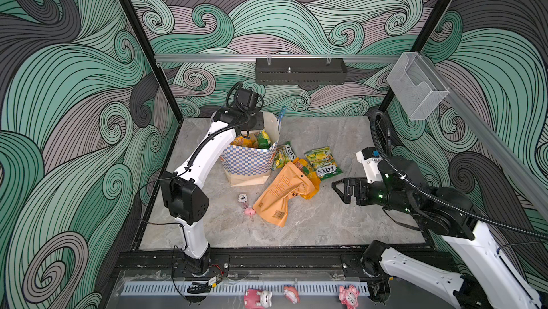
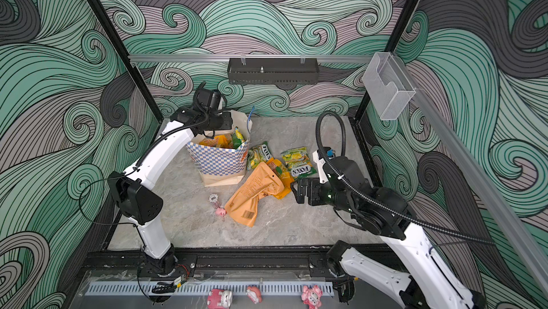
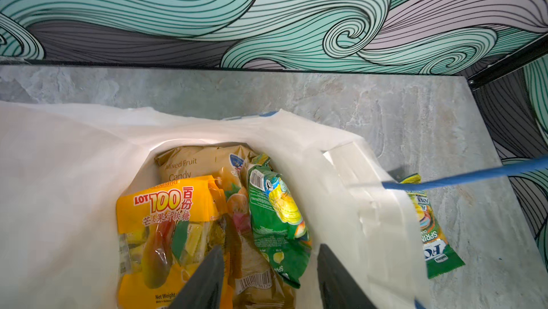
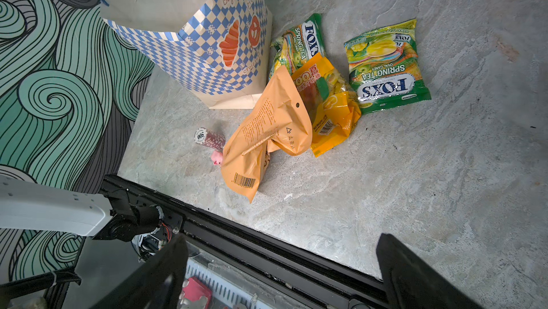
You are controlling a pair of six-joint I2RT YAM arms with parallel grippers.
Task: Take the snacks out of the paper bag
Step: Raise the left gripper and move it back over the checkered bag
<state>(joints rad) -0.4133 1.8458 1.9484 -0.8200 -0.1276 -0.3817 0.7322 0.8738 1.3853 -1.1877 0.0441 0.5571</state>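
Left claw half-spread, empty, in mouth of tall cream checkered paper bag; may pinch wall, tip it. Right claw wide.

It was a robot lab cell: arms bolted to a rail, swirl-printed walls (three sides) between black posts, a stone-look table.

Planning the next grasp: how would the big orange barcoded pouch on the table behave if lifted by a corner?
The orange pouch is creased and bent across its middle, so probably floppy and droopy. It looks slack, so likely light. Its smooth film may slip.
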